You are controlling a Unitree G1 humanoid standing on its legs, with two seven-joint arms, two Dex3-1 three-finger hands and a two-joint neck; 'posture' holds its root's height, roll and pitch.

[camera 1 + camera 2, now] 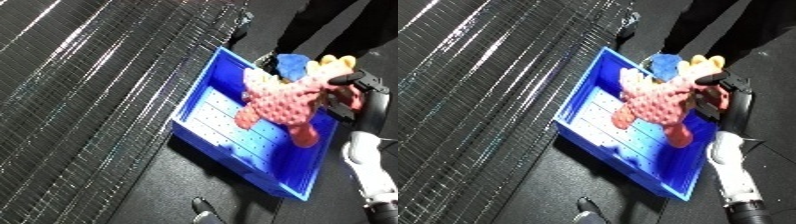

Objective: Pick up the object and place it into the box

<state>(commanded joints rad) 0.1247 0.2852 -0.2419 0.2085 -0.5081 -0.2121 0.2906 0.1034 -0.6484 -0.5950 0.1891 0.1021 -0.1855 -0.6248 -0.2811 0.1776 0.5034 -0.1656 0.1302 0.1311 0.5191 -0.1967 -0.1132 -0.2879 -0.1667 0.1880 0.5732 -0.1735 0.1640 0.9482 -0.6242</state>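
One toy [282, 100], pink and knobbly with a yellow and blue end, hanging over the blue bin [206, 89] and not yet down on its perforated floor. Held at its upper right end by the right hand [348, 80], black fingers curled round it; forearm coming up from the lower right edge. Left hand nowhere in view.

Placing step, by the look of it: carried over the bin, release still to come. Next move probably a short lowering toward the middle of the bin, then opening the fingers, keeping clear of the near right wall.

Long axis running diagonally, upper right to lower left, with limbs dangling down-left and one leg [679, 134] trailing toward the bin's right side.
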